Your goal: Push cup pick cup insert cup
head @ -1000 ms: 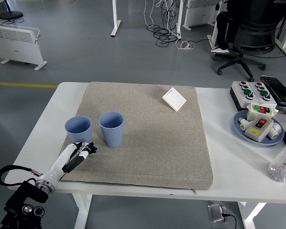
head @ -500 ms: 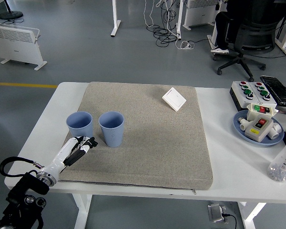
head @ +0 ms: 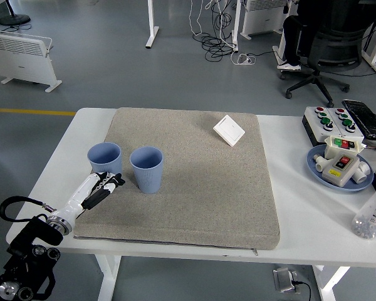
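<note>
The left hand (head: 106, 184) is reaching over the grey mat (head: 194, 182) with fingers straight and holding nothing, its tips just near of the left blue cup (head: 104, 159), the right blue cup (head: 146, 169) standing beside it.

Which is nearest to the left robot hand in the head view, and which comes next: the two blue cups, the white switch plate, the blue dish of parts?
From the left robot hand:
1. Left blue cup, just beyond the fingertips, at the mat's left edge.
2. Right blue cup, just to the hand's right.
3. White switch plate, far part of the mat.
4. Blue dish, far right, off the mat.
</note>
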